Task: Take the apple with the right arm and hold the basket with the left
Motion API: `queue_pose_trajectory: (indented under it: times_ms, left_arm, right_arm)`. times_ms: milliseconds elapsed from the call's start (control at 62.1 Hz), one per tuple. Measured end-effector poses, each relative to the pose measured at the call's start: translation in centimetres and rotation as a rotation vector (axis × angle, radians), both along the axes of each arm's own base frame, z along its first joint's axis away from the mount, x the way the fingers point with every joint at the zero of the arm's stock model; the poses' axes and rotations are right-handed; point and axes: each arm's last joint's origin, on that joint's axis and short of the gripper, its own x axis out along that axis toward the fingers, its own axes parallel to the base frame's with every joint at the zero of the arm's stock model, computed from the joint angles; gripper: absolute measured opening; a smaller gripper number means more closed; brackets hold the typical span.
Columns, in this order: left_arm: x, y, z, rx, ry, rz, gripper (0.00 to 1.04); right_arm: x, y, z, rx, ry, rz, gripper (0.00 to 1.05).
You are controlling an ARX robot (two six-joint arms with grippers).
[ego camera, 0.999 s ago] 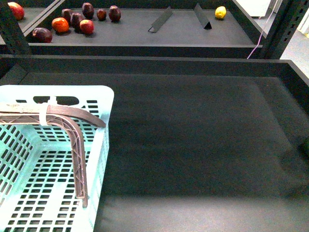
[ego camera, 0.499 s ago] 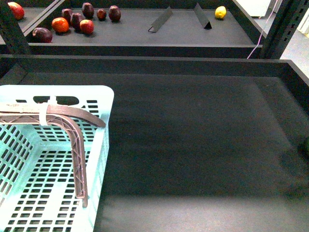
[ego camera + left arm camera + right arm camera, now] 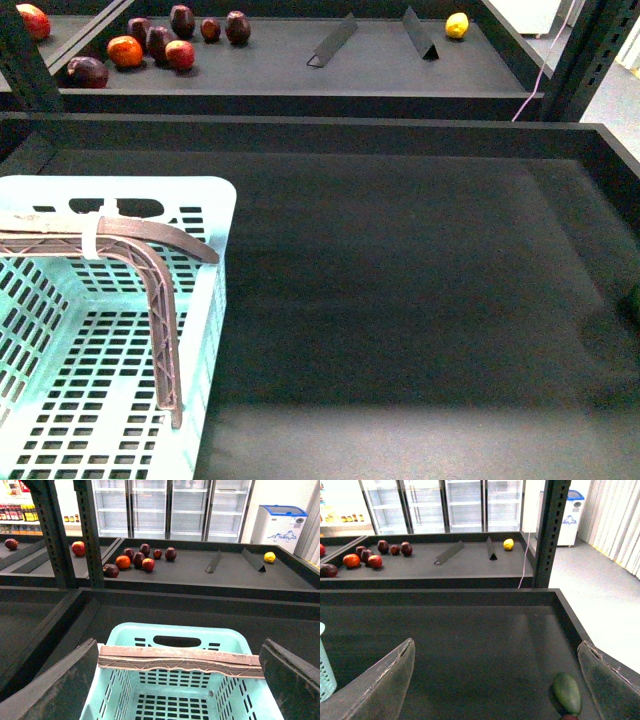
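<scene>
Mint slotted basket (image 3: 215, 215), brown handle (image 3: 150, 262)

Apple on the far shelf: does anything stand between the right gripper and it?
Yes. The near tray's back wall and the shelf's front lip rise between the open right gripper and the apple; an upright post stands beside it.

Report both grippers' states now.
Left gripper: open, fingers either side of the basket handle, not gripping it.
Right gripper: open, holding nothing.
</scene>
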Motion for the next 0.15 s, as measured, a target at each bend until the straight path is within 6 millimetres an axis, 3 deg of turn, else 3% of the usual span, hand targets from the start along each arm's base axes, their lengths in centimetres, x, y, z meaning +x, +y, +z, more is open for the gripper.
queue_pose_trajectory:
  times_ms: [145]
  left_arm:
    - [0.00, 0.00, 0.00, 0.000, 0.000, 0.000, 0.98]
  right_arm:
    - [0.00, 0.00, 0.00, 0.000, 0.000, 0.000, 0.96]
